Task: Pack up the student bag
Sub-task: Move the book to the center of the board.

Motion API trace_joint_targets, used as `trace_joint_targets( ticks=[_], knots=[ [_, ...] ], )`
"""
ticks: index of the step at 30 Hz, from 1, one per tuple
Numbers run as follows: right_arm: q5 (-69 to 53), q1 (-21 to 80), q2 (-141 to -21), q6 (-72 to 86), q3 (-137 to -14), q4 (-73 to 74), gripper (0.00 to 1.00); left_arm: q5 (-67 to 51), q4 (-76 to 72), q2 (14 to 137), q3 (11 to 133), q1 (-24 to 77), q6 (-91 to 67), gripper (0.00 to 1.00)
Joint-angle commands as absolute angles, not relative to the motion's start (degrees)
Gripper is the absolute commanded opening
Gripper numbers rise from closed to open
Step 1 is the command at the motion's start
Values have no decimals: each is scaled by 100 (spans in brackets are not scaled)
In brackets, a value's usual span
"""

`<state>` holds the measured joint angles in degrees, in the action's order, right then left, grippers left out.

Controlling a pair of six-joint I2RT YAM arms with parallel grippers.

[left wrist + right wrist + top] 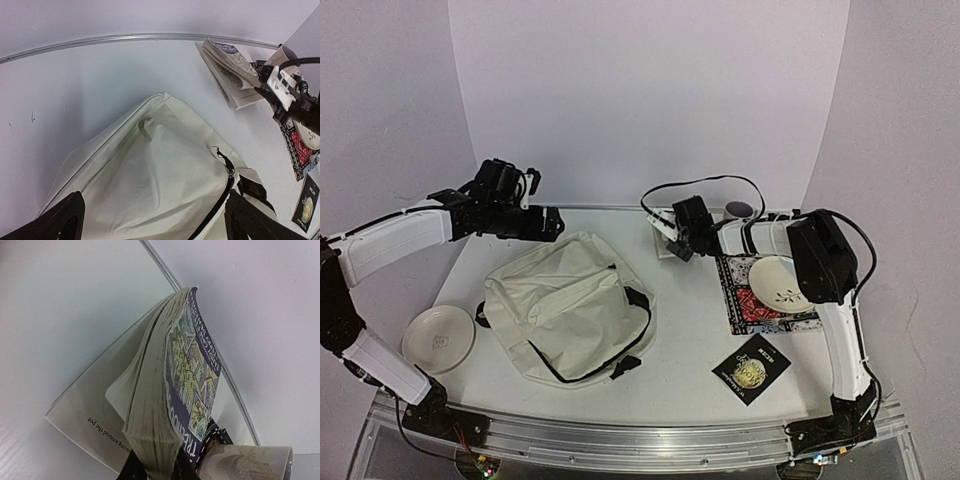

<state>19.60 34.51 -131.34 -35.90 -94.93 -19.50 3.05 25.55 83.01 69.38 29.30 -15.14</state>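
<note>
The student bag (570,305) is a large cream backpack lying flat at centre left, with its black zipper (220,200) running down its right side. My left gripper (545,222) hovers open above the bag's far edge, and its dark fingers (60,220) stand wide apart over the fabric (150,175). My right gripper (670,238) is at the back of the table, shut on the thick page block of a purple-covered book (170,385). The book is tilted up on edge. A separate pale book lies on the table beneath it.
A white bowl (438,338) sits at the front left. A patterned red-blue mat (760,300) at the right carries another bowl (780,282). A small black book (750,367) lies in front of the mat. A mug (740,210) stands by the back wall.
</note>
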Motion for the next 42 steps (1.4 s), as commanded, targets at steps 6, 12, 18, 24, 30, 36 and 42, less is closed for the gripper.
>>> trace_joint_targets(
  ticks=[6, 12, 18, 24, 30, 36, 42],
  knots=[
    [2630, 4377, -11455, -2086, -8074, -1020, 6, -679, 2515, 7731, 6655, 2903, -2066, 99],
    [2879, 4930, -10772, -870, -7109, -88, 6, -1348, 2358, 7604, 6419, 3040, -2533, 100],
    [2072, 5316, -10189, 293, -6529, 499, 16, -1466, 2027, 7650, 6185, 3521, -3062, 99],
    [1290, 5319, -9437, 864, -6303, 721, 47, -1479, 1537, 7851, 6059, 3919, -3608, 99],
    [881, 4953, -8933, 1496, -6213, 784, 74, -1507, 1248, 8247, 6190, 4100, -3877, 99],
    [-196, 3980, -9212, 1970, -6107, 579, 80, -1489, 1186, 8818, 6647, 4284, -4035, 95],
    [-930, 3332, -9701, 2283, -6102, 39, 82, -1473, 1186, 9486, 7264, 4429, -4076, 86]
  ],
)
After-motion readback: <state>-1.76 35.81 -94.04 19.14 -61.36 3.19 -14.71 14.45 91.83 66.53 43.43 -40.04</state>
